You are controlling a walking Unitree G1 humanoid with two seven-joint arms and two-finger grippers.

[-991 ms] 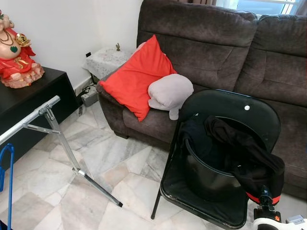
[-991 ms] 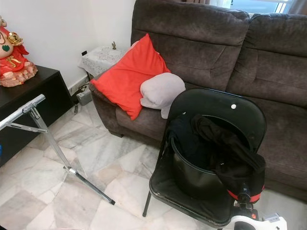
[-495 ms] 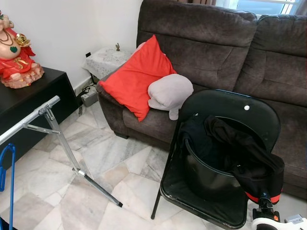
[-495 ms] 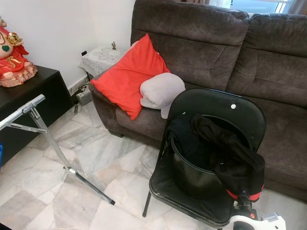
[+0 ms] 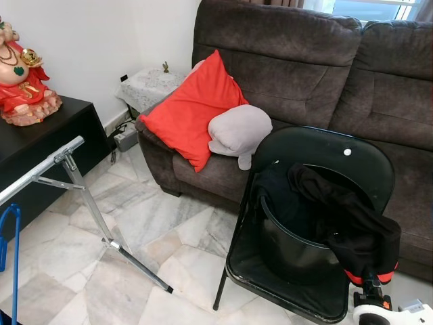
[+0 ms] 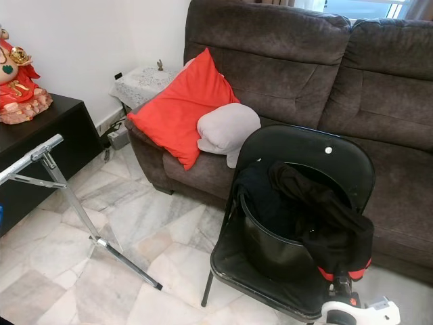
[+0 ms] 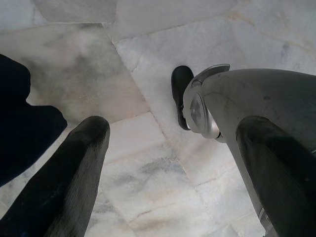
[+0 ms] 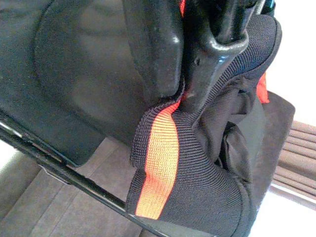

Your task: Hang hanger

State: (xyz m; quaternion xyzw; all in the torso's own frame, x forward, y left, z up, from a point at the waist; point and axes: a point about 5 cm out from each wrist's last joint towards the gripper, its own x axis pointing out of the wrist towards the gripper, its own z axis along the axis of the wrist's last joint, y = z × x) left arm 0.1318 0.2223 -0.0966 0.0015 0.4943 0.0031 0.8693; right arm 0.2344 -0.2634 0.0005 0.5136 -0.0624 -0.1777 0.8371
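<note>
A glossy black folding chair (image 5: 318,152) stands on the veined marble floor (image 5: 135,223) in front of a brown, nappy sofa (image 5: 298,61). On its seat sits a round black bucket (image 5: 291,247), and a black jacket (image 5: 338,217) spills over the bucket's rim, its ribbed cuff marked with an orange stripe.

My right gripper (image 8: 197,54) has its two black fingers pinched shut on that ribbed cuff (image 8: 163,168), at the chair's front corner on my right. From my head I see just the wrist below the cloth, cut off by the frame's edge.

A smooth red cushion (image 5: 193,108) and a soft grey one (image 5: 238,130) lean on the sofa. To my left a silvery metal drying rack (image 5: 74,183) angles down to the floor, its upper part out of frame. Beside it, a blue plastic hanger (image 5: 12,233) hangs at the far left edge, only partly visible, well apart from both my grippers.

My left gripper (image 7: 173,168) hangs over the marble tiles with its fingers spread wide, holding nothing. A red figurine (image 5: 24,74) sits on a black cabinet (image 5: 47,139).
</note>
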